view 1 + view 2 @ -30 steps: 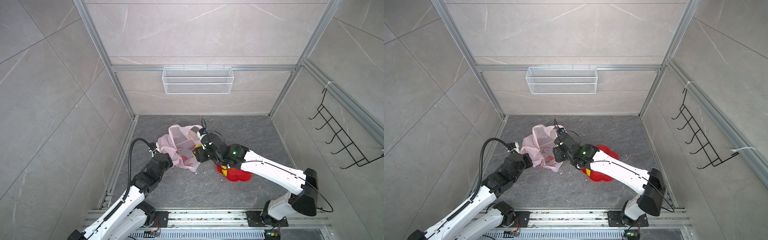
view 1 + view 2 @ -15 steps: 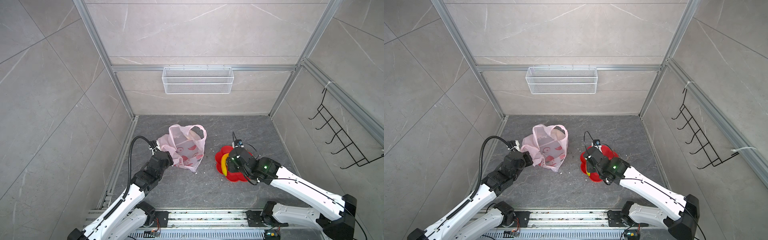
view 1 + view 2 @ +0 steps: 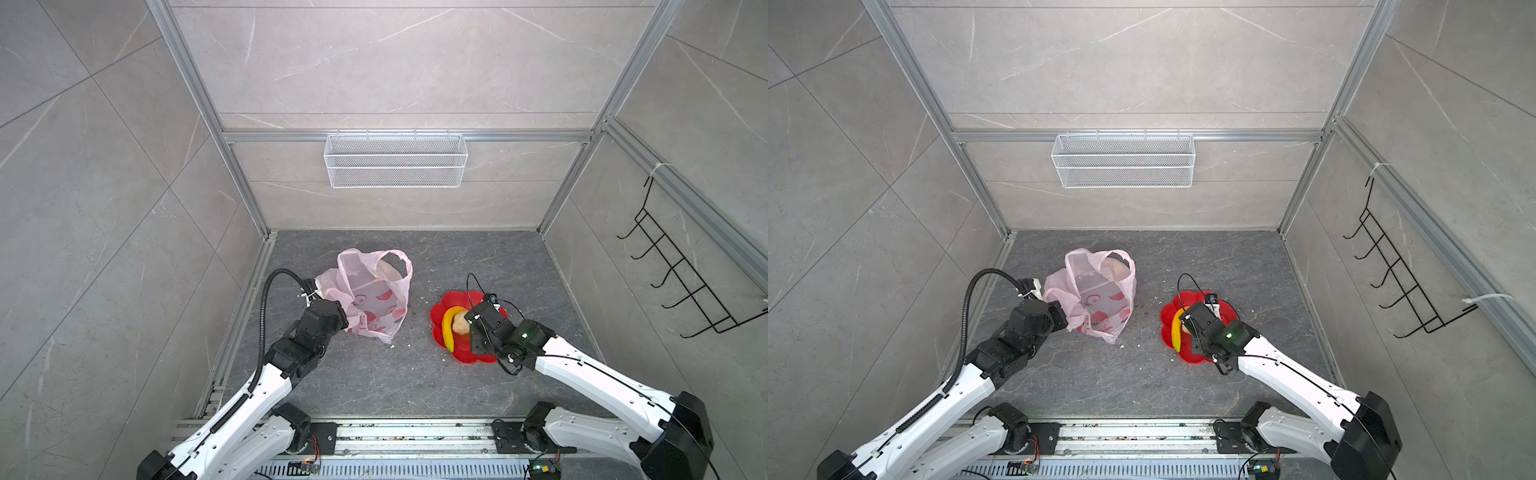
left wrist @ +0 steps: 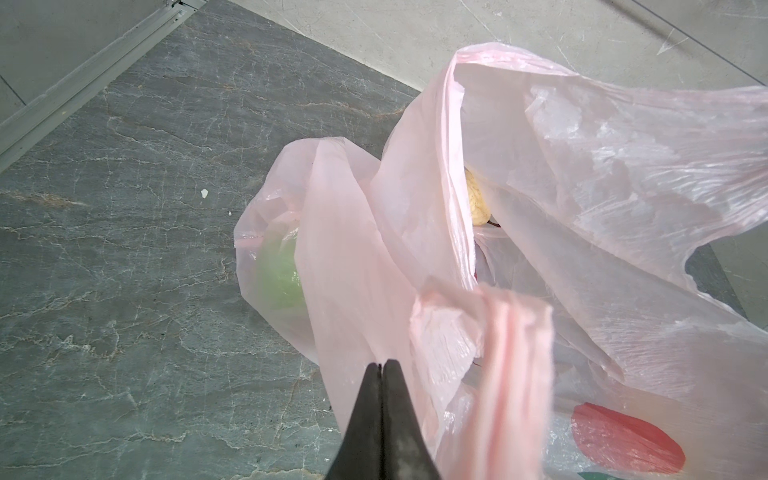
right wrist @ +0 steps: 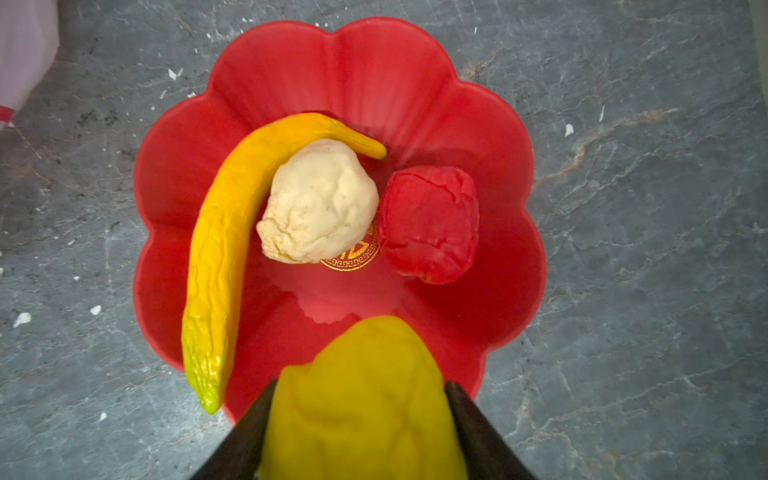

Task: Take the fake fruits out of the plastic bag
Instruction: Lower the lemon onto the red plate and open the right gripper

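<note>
- Left gripper (image 4: 381, 365): jaws pressed together, pinching a thin fold of the plastic bag (image 4: 582, 174) at the rim nearest it. The bag's mouth stood open beyond the fingertips.
- Inside the bag, ahead of the left fingertips: one bumpy green ball (image 4: 276, 274), seen through the film, and one beige lumpy piece (image 4: 478, 199) deeper in the mouth. Two counted; folds could hide more.
- Red flower-shaped dish (image 5: 374, 62) sat directly under the right gripper, well apart from the bag.
- On the dish, ahead of the right fingertips, lay three fruits:
  - one long yellow banana (image 5: 224, 249);
  - one beige piece (image 5: 320, 203) touching the banana's inner curve;
  - one small red fruit (image 5: 430, 224) just beside the beige piece.
- Right gripper (image 5: 361, 383): jaws partly spread, clamped on either side of the yellow lumpy fruit (image 5: 365, 424), which was held over the dish edge nearest the gripper.
- Step judged: setting down the fourth fruit.
- The next move calls for lowering it onto the bare dish floor just ahead of the fingertips, clear of the red fruit, then parting the jaws.
- After that, the move is a reach across into the bag mouth, with the left pinch holding the rim up.
- Tally: six fruits seen (three on the dish, one in the grip, two bagged), one bag, one dish, two grippers.
</note>
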Motion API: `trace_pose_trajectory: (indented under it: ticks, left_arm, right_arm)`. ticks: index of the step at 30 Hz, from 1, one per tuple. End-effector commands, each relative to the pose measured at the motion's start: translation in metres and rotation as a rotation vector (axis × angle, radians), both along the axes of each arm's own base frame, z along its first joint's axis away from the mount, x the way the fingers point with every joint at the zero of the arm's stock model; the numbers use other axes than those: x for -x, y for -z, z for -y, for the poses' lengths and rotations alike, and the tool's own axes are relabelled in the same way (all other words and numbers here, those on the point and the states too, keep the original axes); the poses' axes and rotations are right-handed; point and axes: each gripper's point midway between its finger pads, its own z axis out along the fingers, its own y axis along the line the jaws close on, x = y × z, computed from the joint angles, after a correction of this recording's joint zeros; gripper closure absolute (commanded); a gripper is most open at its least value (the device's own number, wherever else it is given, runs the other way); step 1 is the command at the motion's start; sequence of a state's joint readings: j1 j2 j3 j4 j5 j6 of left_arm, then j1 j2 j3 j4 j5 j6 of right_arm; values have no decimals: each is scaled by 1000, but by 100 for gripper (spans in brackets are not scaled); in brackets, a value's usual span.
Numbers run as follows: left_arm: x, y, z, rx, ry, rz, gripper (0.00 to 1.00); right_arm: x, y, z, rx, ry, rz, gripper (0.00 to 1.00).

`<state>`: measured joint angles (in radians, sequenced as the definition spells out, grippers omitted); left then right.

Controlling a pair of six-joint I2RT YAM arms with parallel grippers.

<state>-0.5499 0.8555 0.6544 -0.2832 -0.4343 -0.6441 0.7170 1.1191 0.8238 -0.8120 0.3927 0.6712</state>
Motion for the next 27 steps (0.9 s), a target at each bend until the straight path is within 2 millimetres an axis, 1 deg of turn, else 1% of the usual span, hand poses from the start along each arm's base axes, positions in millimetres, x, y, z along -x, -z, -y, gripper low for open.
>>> trace_pose_trajectory:
  ticks: [1,5,9,18,27]
  left_arm:
    - [-5,-22,3,16,11,58,100]
    - [-5,-21,3,12,11,55,100]
    - [-5,-20,3,13,10,53,100]
    - [-1,-17,-1,8,0,48,100]
    - [1,-16,-4,4,-5,44,100]
  right_arm:
    - [-1,10,1,-10,24,-23,43]
    - [-2,21,2,-5,34,-48,43]
    - [-4,27,2,-7,41,-59,43]
    - [-9,47,-8,-20,38,-103,40]
    - [-15,61,-13,-17,40,-132,35]
